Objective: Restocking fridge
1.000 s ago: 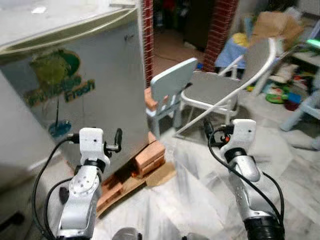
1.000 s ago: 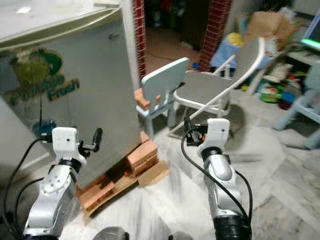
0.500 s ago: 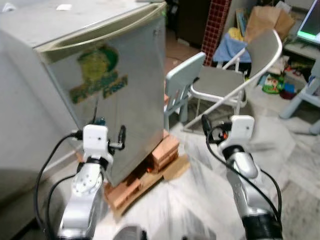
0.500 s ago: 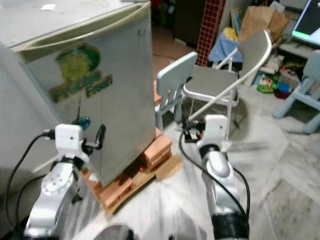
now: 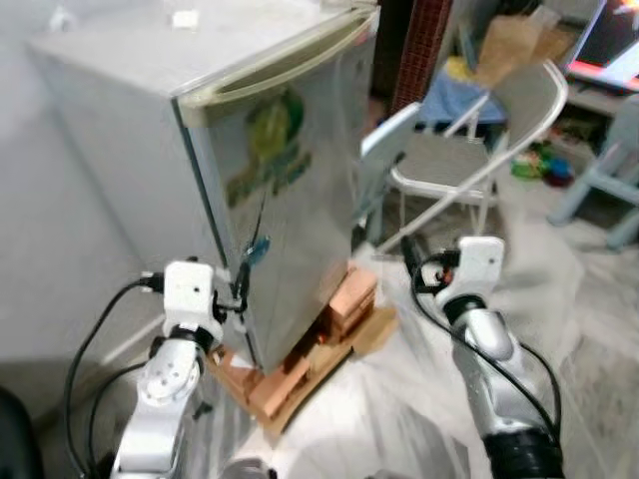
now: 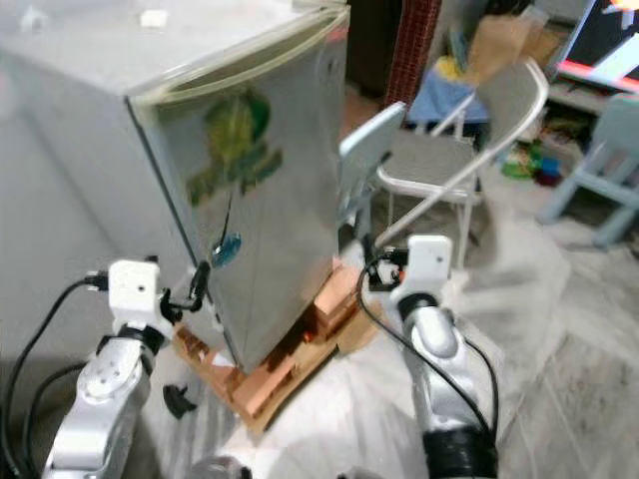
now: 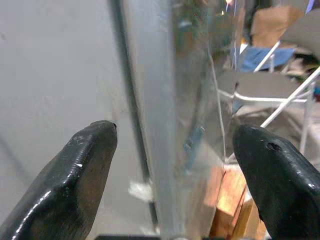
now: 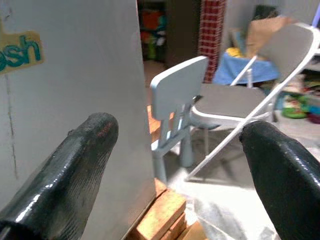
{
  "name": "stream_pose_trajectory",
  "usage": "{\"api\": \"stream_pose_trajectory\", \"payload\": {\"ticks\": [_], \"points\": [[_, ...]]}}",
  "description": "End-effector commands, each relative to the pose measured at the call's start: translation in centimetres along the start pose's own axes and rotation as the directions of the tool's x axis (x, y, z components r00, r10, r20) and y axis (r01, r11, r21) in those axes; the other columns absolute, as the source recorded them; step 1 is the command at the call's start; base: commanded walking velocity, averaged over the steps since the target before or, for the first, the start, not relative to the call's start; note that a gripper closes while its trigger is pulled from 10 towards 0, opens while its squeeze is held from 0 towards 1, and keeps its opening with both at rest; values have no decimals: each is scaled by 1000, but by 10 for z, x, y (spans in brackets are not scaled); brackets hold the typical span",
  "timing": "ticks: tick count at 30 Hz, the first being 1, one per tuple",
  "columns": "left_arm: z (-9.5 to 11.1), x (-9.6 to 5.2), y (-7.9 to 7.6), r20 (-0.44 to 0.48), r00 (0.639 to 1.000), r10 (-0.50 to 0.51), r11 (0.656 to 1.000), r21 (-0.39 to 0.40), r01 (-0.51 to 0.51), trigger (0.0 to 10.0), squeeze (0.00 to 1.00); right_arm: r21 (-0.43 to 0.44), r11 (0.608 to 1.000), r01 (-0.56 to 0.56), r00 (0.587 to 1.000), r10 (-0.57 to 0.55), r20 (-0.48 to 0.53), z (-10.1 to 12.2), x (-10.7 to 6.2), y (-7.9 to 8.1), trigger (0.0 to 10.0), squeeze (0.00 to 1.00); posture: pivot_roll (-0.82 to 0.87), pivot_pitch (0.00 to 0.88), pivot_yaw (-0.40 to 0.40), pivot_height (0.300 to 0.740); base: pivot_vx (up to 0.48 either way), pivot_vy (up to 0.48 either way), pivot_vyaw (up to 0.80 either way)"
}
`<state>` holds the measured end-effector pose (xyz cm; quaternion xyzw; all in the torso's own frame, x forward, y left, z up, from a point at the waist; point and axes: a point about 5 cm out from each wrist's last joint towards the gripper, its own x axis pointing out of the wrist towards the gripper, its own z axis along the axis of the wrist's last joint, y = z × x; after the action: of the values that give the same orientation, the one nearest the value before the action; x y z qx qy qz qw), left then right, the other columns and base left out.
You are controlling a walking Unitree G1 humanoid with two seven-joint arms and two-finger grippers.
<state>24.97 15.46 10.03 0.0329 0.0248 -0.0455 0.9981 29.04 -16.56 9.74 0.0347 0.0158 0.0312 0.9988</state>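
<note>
Stood before one small silver fridge (image 5: 290,190), boxy with smooth metal sides, door closed, a green sticker on its front, raised on orange bricks (image 5: 344,304) and a wooden pallet (image 5: 270,384). Left gripper (image 7: 170,165) spread wide, empty, near the door's edge. Right gripper (image 8: 180,165) likewise spread, empty. Three chairs beyond: two pale-blue plastic child's chairs (image 5: 384,150), one grey folding chair (image 5: 479,150).

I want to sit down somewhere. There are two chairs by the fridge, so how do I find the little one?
Start at the silver fridge with the green sticker on its door, propped on bricks. Right beside its far corner stands the small chair. It is pale blue plastic, low and child-sized, while the folding chair behind it is taller, with a grey seat and white metal tubes.
</note>
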Motion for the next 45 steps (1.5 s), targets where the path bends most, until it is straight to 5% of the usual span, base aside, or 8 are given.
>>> {"api": "stream_pose_trajectory", "payload": {"ticks": [1,24,45], "points": [[3,-1,9,11,1000,26,1000,13,-27,10000,0,11,1000,-21,1000,21,18,4,3,9,10000,0,105,0,-21,740,0,0,-500],[-2,-7,11,-7,999,41,999,-7,-41,10000,0,4,1000,-26,1000,26,1,2,-1,9,10000,0,102,0,-27,740,0,97,-711],[-1,0,16,-5,999,50,998,24,-50,10000,0,-4,999,-32,999,32,-38,-3,-6,6,10000,0,100,11,-28,740,0,0,0]]}}
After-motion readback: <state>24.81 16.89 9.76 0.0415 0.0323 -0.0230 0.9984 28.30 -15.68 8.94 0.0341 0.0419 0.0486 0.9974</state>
